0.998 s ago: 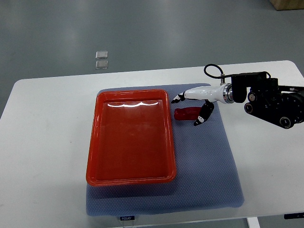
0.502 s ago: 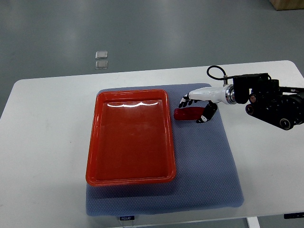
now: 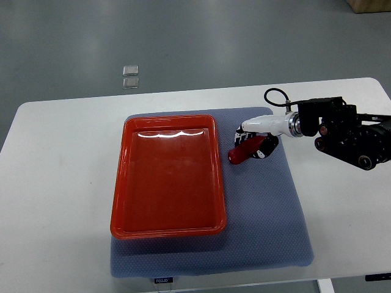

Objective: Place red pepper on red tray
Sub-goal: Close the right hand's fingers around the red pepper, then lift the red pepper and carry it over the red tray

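Curling around the red pepper (image 3: pixel 244 149) on the blue mat (image 3: pixel 263 201) just right of the red tray (image 3: pixel 168 177), the right robot hand (image 3: pixel 256 143) grips its stem end, likely light, smooth, slippery.

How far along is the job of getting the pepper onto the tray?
Done: the right robot hand has closed on the pepper, which sits tilted beside the tray, over the mat. In hand: the grasp. Left: carrying it over the rim and setting it down in the tray, which holds nothing yet.
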You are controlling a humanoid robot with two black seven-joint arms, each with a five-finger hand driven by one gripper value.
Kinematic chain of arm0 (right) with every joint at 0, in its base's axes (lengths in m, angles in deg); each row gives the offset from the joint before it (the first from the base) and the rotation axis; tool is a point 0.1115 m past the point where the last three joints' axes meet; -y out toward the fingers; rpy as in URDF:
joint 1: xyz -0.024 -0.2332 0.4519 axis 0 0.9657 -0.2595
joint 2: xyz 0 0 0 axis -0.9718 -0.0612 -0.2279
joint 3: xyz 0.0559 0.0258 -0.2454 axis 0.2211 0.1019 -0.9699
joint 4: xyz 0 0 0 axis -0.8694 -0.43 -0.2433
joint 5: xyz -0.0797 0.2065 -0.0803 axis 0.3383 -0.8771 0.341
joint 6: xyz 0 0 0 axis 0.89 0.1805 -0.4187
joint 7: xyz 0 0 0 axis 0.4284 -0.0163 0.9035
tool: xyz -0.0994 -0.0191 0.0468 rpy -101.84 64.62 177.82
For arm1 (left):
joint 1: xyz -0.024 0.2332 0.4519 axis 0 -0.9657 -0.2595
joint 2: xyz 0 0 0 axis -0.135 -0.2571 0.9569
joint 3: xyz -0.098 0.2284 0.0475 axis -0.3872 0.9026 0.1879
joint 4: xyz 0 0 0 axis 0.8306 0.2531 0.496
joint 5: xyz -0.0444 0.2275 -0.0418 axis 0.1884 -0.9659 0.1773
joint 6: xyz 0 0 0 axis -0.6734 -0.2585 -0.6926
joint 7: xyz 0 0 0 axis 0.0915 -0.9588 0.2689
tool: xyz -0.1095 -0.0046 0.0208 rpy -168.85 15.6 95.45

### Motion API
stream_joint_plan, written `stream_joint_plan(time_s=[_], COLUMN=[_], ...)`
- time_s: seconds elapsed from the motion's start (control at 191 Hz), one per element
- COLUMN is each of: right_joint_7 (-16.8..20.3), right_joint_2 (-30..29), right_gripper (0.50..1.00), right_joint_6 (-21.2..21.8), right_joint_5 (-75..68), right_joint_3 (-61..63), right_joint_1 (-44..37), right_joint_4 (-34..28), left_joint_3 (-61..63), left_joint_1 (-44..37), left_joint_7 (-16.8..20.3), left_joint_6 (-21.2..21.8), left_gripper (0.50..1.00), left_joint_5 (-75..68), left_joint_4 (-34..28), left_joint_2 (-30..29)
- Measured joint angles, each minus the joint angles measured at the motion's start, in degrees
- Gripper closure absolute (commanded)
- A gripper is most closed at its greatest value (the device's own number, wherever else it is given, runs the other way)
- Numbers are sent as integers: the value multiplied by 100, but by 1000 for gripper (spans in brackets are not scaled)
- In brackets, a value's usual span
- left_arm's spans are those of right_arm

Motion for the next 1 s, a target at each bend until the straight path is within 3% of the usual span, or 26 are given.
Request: stream_joint_plan(time_s=[0.131, 0.465, 0.679, 0.998], right_joint_7=[-1, -7, -40, -61], right_joint_2=[-3, 12, 2, -795], right_gripper=[1000, 1000, 1000, 1000], right_joint_6=[9, 32, -5, -87], right_joint_5=[9, 11, -90, -235], right_joint_3=[0, 6, 84, 115], right_joint_1=[-11, -97, -624, -1002], right_joint_4=[7, 44, 88, 320], left_joint_3=[0, 0, 0, 0], left_joint_1=[0, 0, 0, 0], left_joint_7=[0, 0, 0, 0], left_joint_6=[0, 0, 0, -2], left_gripper=[500, 500, 500, 500], left_joint_5=[1, 1, 1, 1], left_joint_4=[0, 0, -1, -1], left_joint_2=[0, 0, 0, 0])
